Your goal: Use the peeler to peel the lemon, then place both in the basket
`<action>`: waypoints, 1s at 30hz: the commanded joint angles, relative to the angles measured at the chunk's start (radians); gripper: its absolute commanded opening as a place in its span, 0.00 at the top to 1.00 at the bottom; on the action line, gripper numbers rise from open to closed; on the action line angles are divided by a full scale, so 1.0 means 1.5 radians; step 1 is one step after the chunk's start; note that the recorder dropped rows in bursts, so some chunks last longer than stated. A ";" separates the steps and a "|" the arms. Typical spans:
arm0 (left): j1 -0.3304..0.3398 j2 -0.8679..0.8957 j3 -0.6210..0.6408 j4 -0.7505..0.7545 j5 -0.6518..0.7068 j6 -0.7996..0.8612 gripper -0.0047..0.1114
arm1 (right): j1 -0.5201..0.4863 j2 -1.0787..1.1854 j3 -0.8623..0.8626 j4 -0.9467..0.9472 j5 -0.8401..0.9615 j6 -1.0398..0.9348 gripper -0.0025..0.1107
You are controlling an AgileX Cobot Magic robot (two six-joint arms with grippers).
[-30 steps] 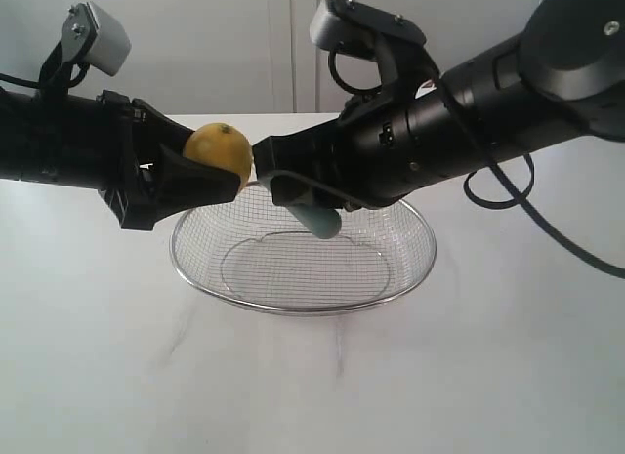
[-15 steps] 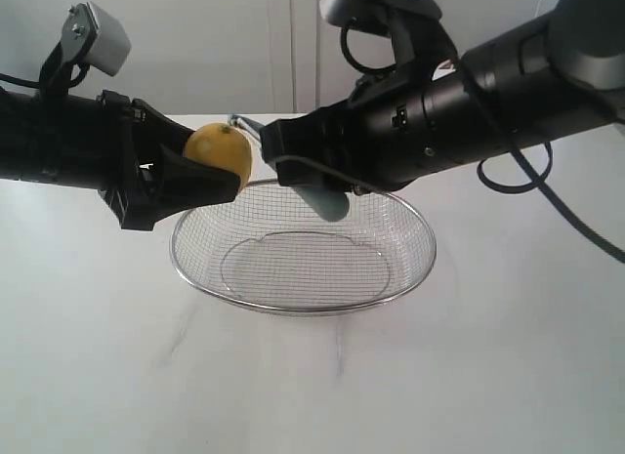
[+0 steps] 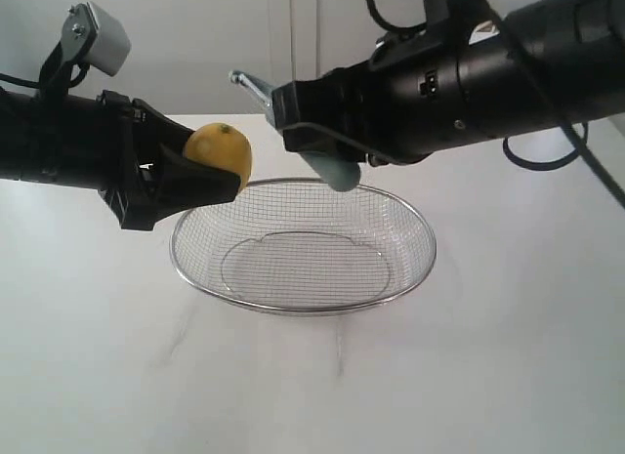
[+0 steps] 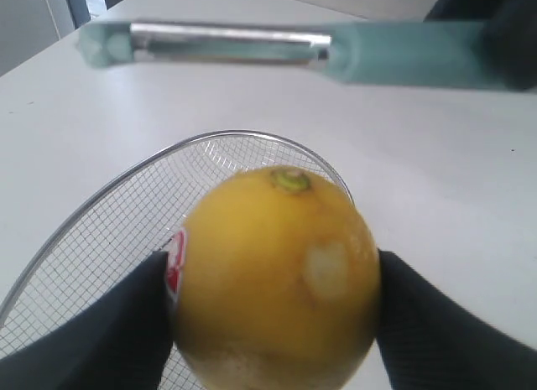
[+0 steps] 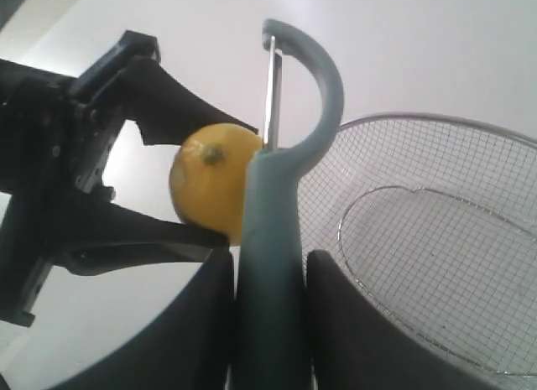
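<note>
My left gripper [image 3: 200, 176] is shut on the yellow lemon [image 3: 220, 153], holding it in the air over the left rim of the wire basket [image 3: 303, 306]. The left wrist view shows the lemon [image 4: 277, 277] with a pale scraped patch and its red-and-white sticker on one side. My right gripper [image 5: 268, 273] is shut on the teal handle of the peeler [image 5: 273, 239]. The peeler's metal head [image 3: 249, 85] is up above and behind the lemon, apart from it.
The basket stands on a white table [image 3: 488, 376]. Both black arms hang over the basket's far rim. A pale wall closes the back.
My right arm has risen and carried the peeler up, its head going from beside the lemon to above it. The left gripper and lemon have stayed still.
</note>
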 commanded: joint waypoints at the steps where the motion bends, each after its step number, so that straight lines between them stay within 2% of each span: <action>1: -0.003 -0.001 0.003 -0.021 0.011 0.000 0.96 | 0.000 -0.052 0.001 -0.051 -0.010 -0.007 0.98; 8: -0.003 -0.001 0.003 -0.021 0.011 0.000 0.96 | 0.000 -0.103 0.001 -0.346 0.012 -0.007 0.98; 11: -0.003 -0.001 0.003 -0.021 0.011 0.000 0.96 | 0.000 -0.096 0.001 -0.435 0.007 0.019 0.98; 15: -0.003 -0.001 0.003 -0.021 0.010 0.000 0.96 | 0.000 -0.059 0.004 -0.478 -0.024 0.073 0.98; 22: -0.003 -0.001 0.003 -0.021 0.007 0.000 0.96 | 0.000 0.054 0.004 -0.478 -0.078 0.093 0.98; 30: -0.003 -0.001 0.003 -0.021 0.007 0.000 0.96 | -0.006 0.169 0.004 -0.475 -0.177 0.206 0.98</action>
